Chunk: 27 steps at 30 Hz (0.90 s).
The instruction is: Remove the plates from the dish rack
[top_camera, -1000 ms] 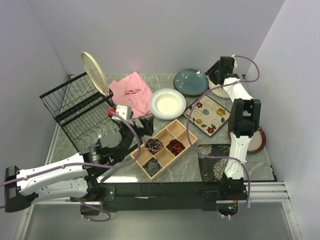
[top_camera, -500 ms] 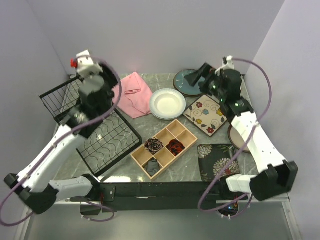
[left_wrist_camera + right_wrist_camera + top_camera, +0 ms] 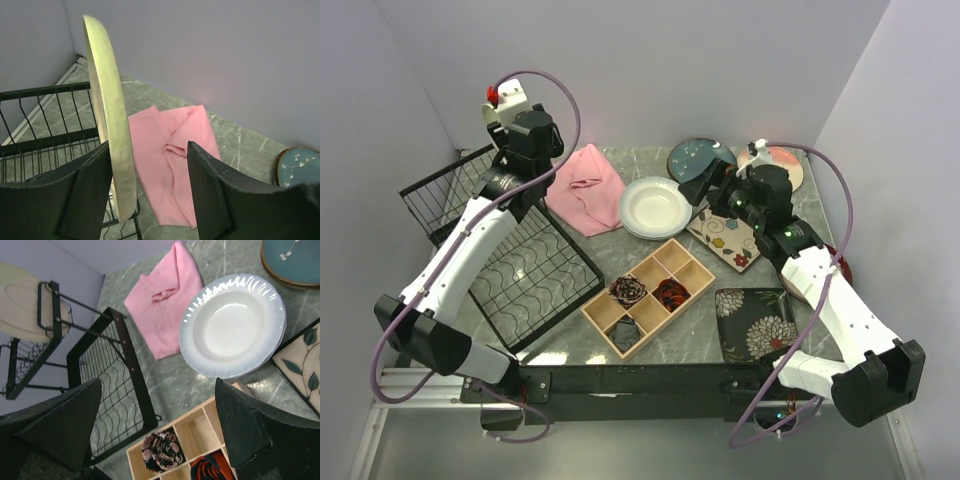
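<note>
A cream-green plate [image 3: 107, 100] stands on edge at the back of the black wire dish rack [image 3: 535, 275]; the top view hides it behind my left wrist. My left gripper [image 3: 149, 147] is open around its rim: the left finger touches the plate, the right finger stands well apart. My right gripper [image 3: 707, 188] hangs open and empty above the white plate [image 3: 655, 207]. Lying on the table are a teal plate [image 3: 692, 158], a pink-cream plate [image 3: 778, 158], a cream floral square plate [image 3: 725, 232], a black floral square plate [image 3: 755, 320] and a dark red plate [image 3: 838, 270].
A pink cloth [image 3: 585, 185] lies between the rack and the white plate. A wooden compartment tray [image 3: 650, 295] with rolled cloths sits at the front middle. Walls close in behind and on both sides.
My left arm swung up from the front of the table to the rack's back, and its jaws came around the plate. My right gripper opened and drew back from the pink-cream plate toward the middle.
</note>
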Each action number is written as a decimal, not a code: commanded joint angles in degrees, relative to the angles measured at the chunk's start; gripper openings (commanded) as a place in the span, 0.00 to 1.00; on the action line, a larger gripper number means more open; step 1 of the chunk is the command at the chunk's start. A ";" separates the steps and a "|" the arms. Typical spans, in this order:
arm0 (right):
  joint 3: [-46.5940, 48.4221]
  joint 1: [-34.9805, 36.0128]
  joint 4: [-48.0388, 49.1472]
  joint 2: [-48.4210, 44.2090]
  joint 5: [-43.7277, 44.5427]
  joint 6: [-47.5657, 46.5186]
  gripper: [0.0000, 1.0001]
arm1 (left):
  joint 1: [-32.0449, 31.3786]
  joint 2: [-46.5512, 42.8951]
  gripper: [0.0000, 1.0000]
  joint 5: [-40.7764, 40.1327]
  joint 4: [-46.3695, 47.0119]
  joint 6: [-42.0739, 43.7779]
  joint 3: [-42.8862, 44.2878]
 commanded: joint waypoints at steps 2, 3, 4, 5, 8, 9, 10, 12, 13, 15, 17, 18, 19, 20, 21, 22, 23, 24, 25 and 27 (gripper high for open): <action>-1.48 2.40 0.54 -1.90 0.74 -2.59 1.00 | 0.23 0.95 0.62 -2.20 0.85 -0.52 1.35; -1.75 2.75 0.81 -1.99 0.84 -2.50 1.00 | 0.23 1.21 0.61 -2.55 1.20 -0.51 1.09; -1.75 2.84 1.24 -1.82 0.75 -2.59 1.00 | 0.23 1.56 0.60 -3.16 1.21 -0.43 1.09; -1.57 3.02 1.07 -1.64 1.01 -2.76 1.00 | 0.23 2.44 0.60 -3.95 0.69 0.01 1.26; -1.05 3.37 0.37 -0.94 1.80 -3.38 1.00 | 0.31 3.24 0.55 -6.50 0.06 0.36 1.53; -0.96 3.28 0.19 -0.85 2.24 -3.46 1.00 | 0.31 3.15 0.54 -6.95 0.50 0.54 0.92; -1.22 3.37 0.37 -1.11 2.33 -3.55 1.00 | 0.31 3.06 0.53 -7.21 0.94 0.80 0.48; -1.83 3.54 0.89 -1.72 3.46 -3.55 1.00 | 0.23 2.62 0.51 -8.26 1.73 1.86 -0.23; -2.71 3.72 1.16 -1.99 4.00 -3.38 1.00 | 0.31 2.71 0.51 -8.62 1.39 1.95 -0.14; -3.68 4.16 1.95 -2.60 4.53 -3.38 1.00 | 0.23 2.62 0.46 -9.41 1.03 2.03 -0.06; -3.77 4.51 1.69 -2.52 5.23 -3.73 1.00 | 0.40 2.19 0.44 -9.76 1.82 2.82 -0.67; -3.60 4.42 1.17 -2.61 5.32 -3.90 1.00 | 0.31 2.18 0.45 -9.94 2.00 2.91 -1.02; -3.16 4.42 0.90 -2.52 5.75 -4.17 1.00 | 0.31 2.27 0.45 -10.29 1.82 3.26 -1.02; -3.07 4.60 0.72 -2.52 5.85 -4.17 1.00 | 0.31 2.53 0.46 -10.73 1.39 3.27 -0.85; -3.07 4.51 0.81 -2.87 5.85 -4.17 1.00 | 0.31 2.71 0.47 -11.08 0.86 3.27 -0.50; -3.42 4.51 0.98 -3.13 5.93 -4.17 1.00 | 0.31 2.88 0.48 -11.69 0.60 3.53 -0.50; -3.59 4.60 1.25 -3.40 6.20 -4.17 1.00 | 0.31 2.89 0.48 -11.96 0.42 3.53 -0.50; -3.86 4.69 1.51 -3.83 6.29 -4.08 1.00 | 0.31 2.80 0.47 -11.96 0.59 3.53 -0.67; -3.86 4.60 1.51 -3.92 6.46 -4.17 1.00 | 0.31 2.62 0.45 -11.18 1.20 4.23 -1.02; -3.86 4.60 1.16 -4.19 7.16 -4.26 1.00 | 0.31 2.27 0.42 -10.73 2.61 4.76 -1.64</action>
